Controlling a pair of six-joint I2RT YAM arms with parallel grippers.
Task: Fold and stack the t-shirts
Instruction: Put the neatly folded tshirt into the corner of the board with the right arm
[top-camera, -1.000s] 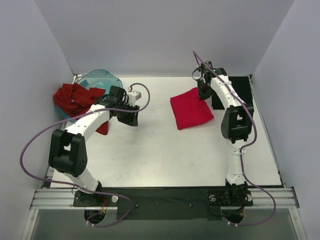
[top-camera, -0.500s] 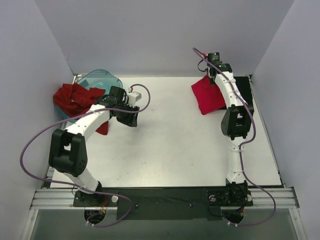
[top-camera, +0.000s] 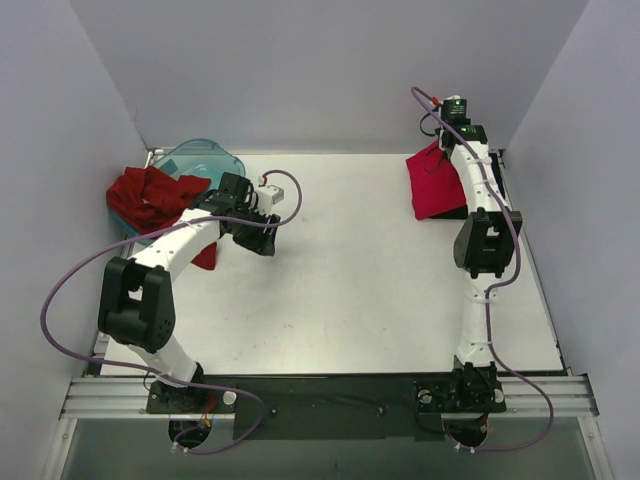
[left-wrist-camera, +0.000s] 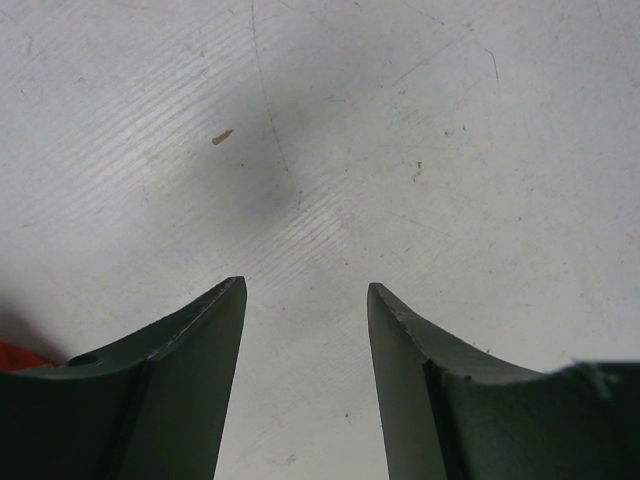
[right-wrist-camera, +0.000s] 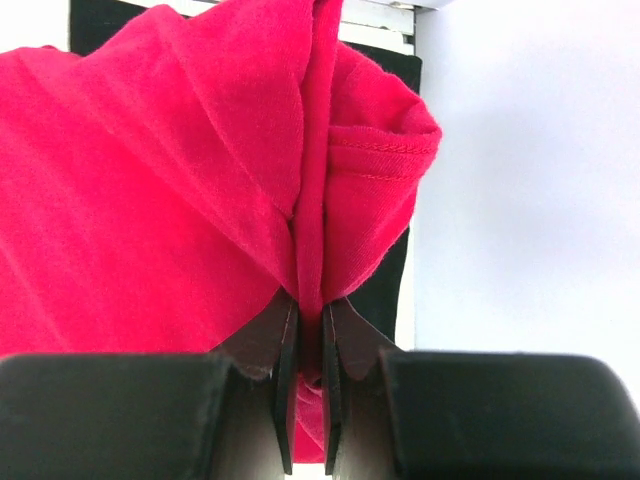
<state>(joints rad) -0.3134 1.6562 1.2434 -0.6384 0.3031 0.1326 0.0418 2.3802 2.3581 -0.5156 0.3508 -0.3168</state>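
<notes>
1. My right gripper (top-camera: 447, 152) is clamped on a fold of the crimson-pink t-shirt (top-camera: 433, 188), which sits at the far right corner of the table (top-camera: 350, 290).
2. The right wrist view shows that cloth pinched tight between the fingers (right-wrist-camera: 285, 380).
3. My left gripper (left-wrist-camera: 305, 290) hovers over bare table at far left, jaws apart and holding nothing.
4. The brick-red t-shirt (top-camera: 150, 195) lies crumpled at far left, draped against the teal tub (top-camera: 205, 158).

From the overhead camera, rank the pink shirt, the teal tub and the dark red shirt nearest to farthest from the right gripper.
1. Pink shirt, far right, clamped in the right gripper.
2. Teal tub, back left.
3. Dark red shirt, at the left edge.
</notes>
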